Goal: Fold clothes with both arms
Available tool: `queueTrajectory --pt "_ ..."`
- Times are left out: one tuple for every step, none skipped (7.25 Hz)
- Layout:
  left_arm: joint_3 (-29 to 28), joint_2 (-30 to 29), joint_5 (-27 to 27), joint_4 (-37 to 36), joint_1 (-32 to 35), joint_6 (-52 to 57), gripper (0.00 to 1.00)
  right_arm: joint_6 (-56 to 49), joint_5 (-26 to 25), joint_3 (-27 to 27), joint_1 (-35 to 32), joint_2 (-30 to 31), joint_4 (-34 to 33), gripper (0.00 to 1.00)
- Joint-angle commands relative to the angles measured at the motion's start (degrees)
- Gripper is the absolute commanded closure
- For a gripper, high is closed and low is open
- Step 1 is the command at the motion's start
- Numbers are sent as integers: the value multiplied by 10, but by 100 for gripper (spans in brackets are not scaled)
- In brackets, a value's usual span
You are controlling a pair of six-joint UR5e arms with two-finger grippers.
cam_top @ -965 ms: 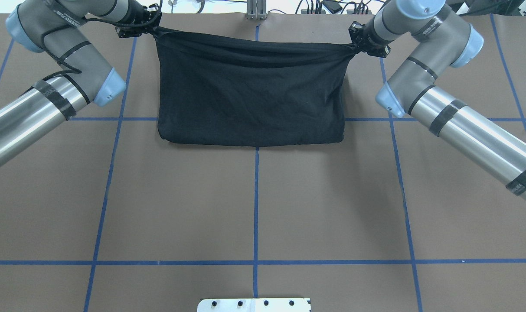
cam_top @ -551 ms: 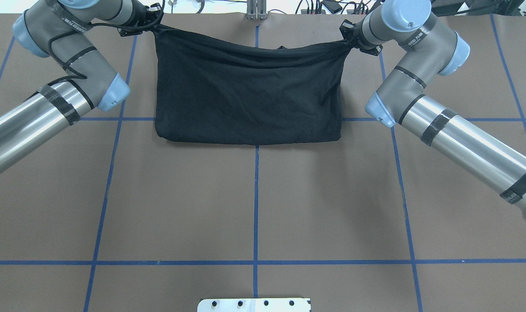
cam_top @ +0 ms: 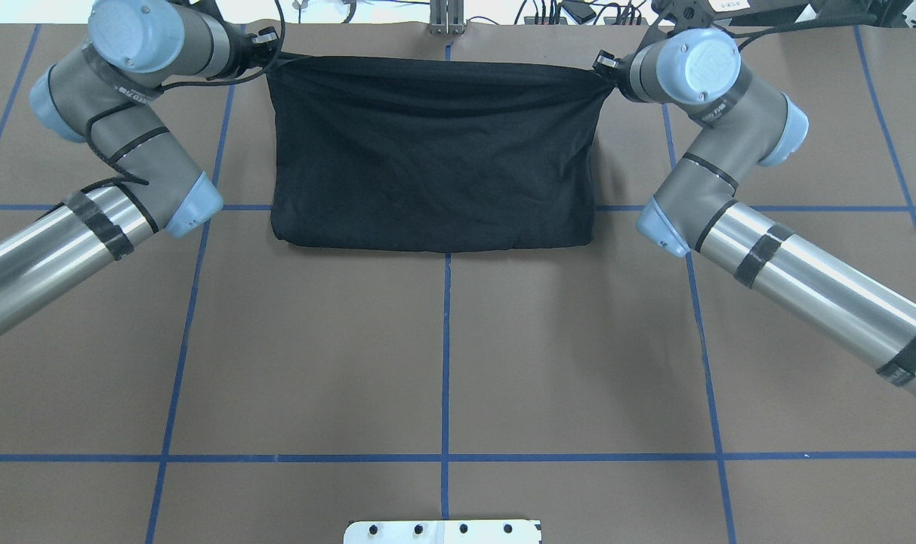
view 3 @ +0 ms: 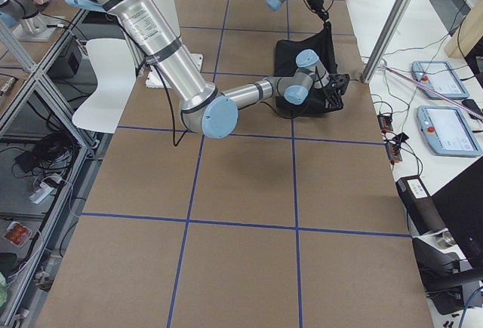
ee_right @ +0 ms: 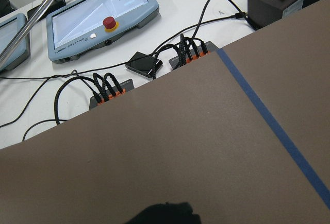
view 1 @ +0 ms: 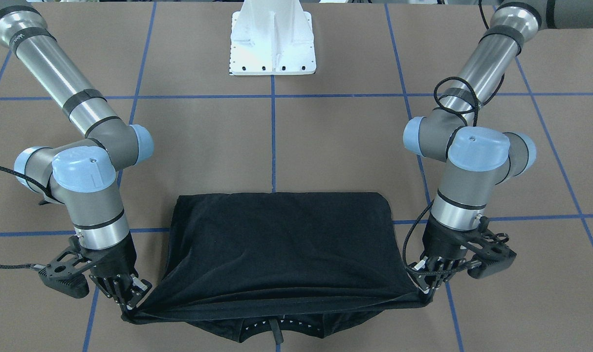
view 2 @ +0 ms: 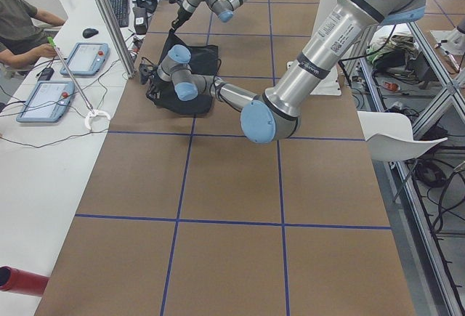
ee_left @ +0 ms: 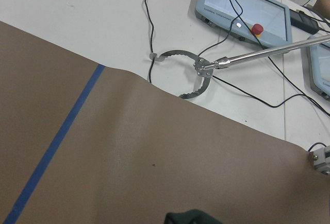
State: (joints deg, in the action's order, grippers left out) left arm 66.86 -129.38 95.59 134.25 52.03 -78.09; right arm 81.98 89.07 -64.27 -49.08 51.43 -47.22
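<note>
Shirt [view 1: 276, 244] is held stretched along its raised edge, one corner pinched in left claw [view 1: 426, 287], other in right claw [view 1: 130, 303].

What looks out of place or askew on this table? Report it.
Nothing is spilled or damaged. The T-shirt is stretched taut between the left tool and the right tool, but its collar pokes out beyond the held edge, so the layers look misaligned.

overhead and front views face each other across the table [cam_top: 314, 340].
</note>
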Motion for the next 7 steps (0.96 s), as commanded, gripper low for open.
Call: queueTrajectory --pt "-2 22 -12 2 -9 33 100 -18 -26 0 8 22 20 100" --pt "-4 26 -12 2 -10 38 100 -24 -27 -1 8 20 19 100" --pt "-4 25 -11 2 -10 37 100 -25 -27 -1 8 18 18 100" --pt "-3 19 -9 1 -10 37 100 -23 -26 -1 6 16 17 100" --pt "-3 18 -9 1 -11 37 100 -21 -26 -1 6 13 17 100" --pt "-2 16 -8 -2 -12 36 100 -21 -26 -1 7 9 16 100" --pt "-2 15 -7 -3 -13 36 100 -18 -25 -1 7 9 17 100"
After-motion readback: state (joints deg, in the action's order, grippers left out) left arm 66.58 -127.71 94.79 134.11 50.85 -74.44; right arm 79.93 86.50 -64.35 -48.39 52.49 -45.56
